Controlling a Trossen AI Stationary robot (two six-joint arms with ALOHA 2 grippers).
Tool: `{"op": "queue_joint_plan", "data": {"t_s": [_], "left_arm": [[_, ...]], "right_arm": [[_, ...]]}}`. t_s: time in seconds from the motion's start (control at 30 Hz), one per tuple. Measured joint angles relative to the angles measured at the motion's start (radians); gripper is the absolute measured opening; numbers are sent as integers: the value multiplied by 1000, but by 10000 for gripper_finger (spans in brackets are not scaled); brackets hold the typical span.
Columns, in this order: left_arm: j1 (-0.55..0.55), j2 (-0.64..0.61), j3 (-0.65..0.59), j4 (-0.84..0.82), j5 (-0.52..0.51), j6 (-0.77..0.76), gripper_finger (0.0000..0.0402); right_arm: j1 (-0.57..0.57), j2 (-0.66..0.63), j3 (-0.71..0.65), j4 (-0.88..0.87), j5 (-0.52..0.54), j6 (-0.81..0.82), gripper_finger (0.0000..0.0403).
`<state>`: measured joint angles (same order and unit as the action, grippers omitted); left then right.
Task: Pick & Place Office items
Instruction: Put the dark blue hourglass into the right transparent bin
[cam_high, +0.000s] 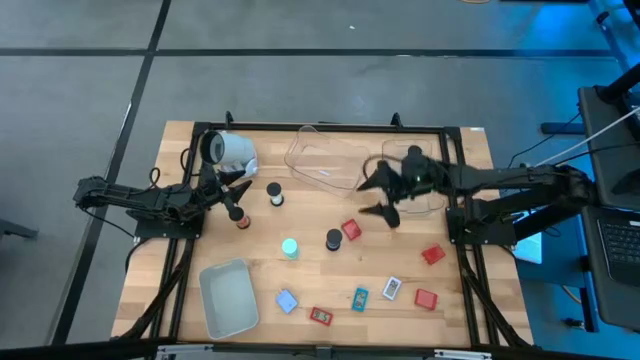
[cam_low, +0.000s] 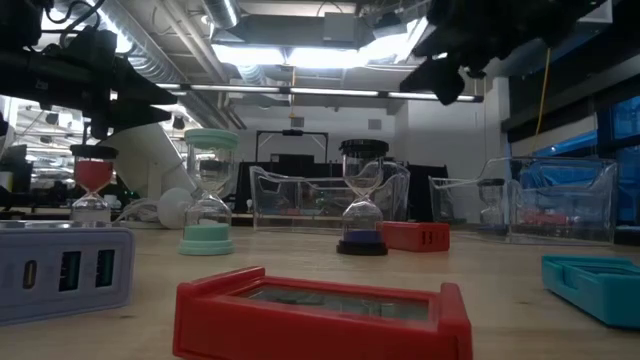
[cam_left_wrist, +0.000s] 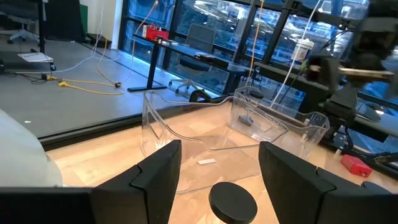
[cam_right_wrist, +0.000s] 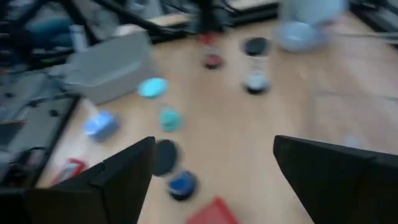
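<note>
Hovering with right gripper (cam_high: 383, 199) spread open, empty, near black-capped sand timer (cam_high: 333, 239); likely light, fragile glass waist, gripping at cap. Left gripper (cam_high: 232, 196) open around red-sand timer (cam_high: 239, 217).

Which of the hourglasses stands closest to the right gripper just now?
The black-topped hourglass with the blue base, beside the red block. It stands just short of the open right gripper; the teal, white-sand and red-sand ones stand farther towards the left arm.

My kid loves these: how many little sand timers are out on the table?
4: a red sand timer by the left arm, a white sand timer beside it, a teal sand timer and a blue-based sand timer mid-table. The clear plastic bins may hide another.
</note>
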<state>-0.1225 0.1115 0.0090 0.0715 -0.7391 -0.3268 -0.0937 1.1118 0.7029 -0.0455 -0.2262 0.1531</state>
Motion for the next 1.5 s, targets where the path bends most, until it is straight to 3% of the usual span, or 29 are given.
{"op": "queue_joint_plan", "data": {"t_s": [0.27,0.53,0.77,1.1,1.5], "left_arm": [[0,0,0,0,0,-3,212],[0,0,0,0,5,-27,212],[0,0,0,0,8,-27,212],[0,0,0,0,8,-27,212],[0,0,0,0,8,-18,212]], "right_arm": [[156,142,-87,254,120,7,375],[218,404,-85,489,157,-59,373],[219,485,-50,499,184,-57,369],[222,585,25,486,128,-63,369],[219,546,24,457,123,-56,368]]}}
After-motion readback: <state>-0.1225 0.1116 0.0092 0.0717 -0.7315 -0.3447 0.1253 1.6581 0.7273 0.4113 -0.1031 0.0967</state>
